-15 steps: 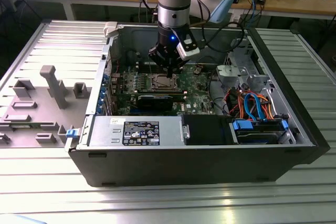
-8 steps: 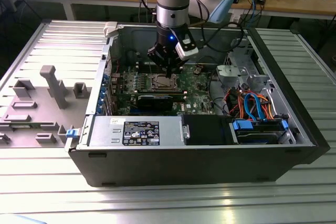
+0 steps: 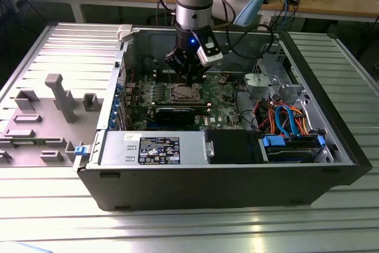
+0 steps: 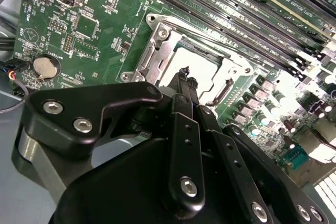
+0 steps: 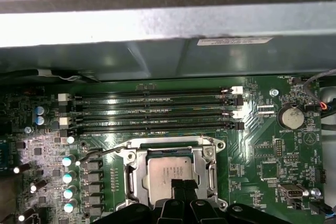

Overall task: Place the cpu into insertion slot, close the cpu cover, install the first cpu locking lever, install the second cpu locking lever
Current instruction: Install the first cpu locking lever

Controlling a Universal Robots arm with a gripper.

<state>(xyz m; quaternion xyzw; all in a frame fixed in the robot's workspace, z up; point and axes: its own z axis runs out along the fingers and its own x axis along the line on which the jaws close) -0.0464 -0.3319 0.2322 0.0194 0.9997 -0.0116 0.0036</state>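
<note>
With cpu (image 5: 170, 176) seated in slot (image 5: 137, 174) under shut cover (image 5: 210, 167), looks past steps one and two; gripper (image 5: 184, 188) narrow, empty, at socket's 6 o'clock edge in first wrist view; levers unclear.

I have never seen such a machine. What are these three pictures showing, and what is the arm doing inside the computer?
The exterior view shows one robot arm reaching down into an open black computer case that lies on a ribbed metal table. At the arm's tip is the black end effector, the part that grasps. The two wrist views come from cameras riding on the arm, looking down past it.

On the green circuit board sits the insertion slot with its silver metal rim. The cpu, a flat silver-grey square chip, already lies inside it, and the thin silver cpu cover frames it. The end effector hangs directly over the chip, its fingers together; I see nothing held in it.
</note>
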